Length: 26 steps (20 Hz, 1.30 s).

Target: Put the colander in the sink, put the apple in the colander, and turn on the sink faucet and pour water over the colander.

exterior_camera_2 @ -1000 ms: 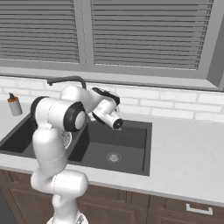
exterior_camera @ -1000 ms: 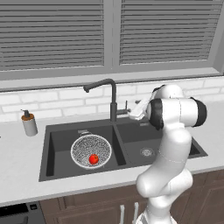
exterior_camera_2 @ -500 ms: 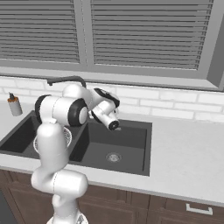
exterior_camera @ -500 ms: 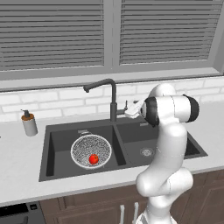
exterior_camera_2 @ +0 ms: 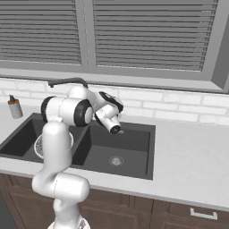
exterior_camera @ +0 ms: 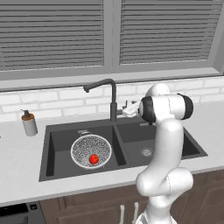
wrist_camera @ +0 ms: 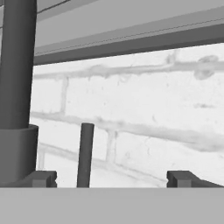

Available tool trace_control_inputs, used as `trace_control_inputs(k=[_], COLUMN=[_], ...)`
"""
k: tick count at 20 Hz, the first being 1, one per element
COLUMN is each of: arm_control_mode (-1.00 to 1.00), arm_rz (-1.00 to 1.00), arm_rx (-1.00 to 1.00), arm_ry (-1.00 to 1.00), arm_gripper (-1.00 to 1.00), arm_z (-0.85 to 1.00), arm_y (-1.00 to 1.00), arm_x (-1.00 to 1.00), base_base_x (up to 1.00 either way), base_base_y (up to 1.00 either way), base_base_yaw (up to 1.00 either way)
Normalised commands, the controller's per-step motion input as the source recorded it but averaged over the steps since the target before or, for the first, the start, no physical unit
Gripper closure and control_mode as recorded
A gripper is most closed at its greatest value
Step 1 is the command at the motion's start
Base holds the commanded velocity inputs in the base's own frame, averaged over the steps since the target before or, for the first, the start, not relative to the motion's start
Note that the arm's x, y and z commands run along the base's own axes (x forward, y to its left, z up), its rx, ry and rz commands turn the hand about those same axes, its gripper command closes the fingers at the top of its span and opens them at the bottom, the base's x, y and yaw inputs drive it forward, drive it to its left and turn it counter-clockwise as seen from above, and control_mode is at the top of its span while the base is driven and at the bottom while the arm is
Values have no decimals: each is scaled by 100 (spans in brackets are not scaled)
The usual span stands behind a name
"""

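The hand (wrist_camera: pixel 112 178) has moved closer to the sink faucet (exterior_camera: pixel 112 97), wide open and empty; its lever (wrist_camera: pixel 85 154) stands between the fingers.

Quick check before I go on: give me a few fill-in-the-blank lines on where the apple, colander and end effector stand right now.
1. The apple lies inside the ____.
2. The colander sits in the ____ basin of the sink, seen from the left base view.
3. The end effector is ____, holding nothing.
4. It hovers beside the base of the ____.

Missing words: colander; left; open; faucet
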Motion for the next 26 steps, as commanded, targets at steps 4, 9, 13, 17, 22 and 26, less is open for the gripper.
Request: trace_control_inputs(k=[4,9,13,17,22,26], arm_control_mode=[-100,-100,-100,-100,-100,-100], arm_rz=[-3,-5,-7,-7,-8,-9], arm_rx=[4,0,0,0,2,1], arm_ry=[0,1,6,4,1,0], arm_gripper=[-100,-100,-100,-100,-100,-100], arm_z=[-3,-1,0,0,-6,-3], arm_y=[0,3,4,9,4,4], arm_x=[21,18,26,26,17,13], base_base_x=[0,0,0,0,0,0], base_base_y=[0,0,0,0,0,0], base_base_yaw=[0,0,0,0,0,0])
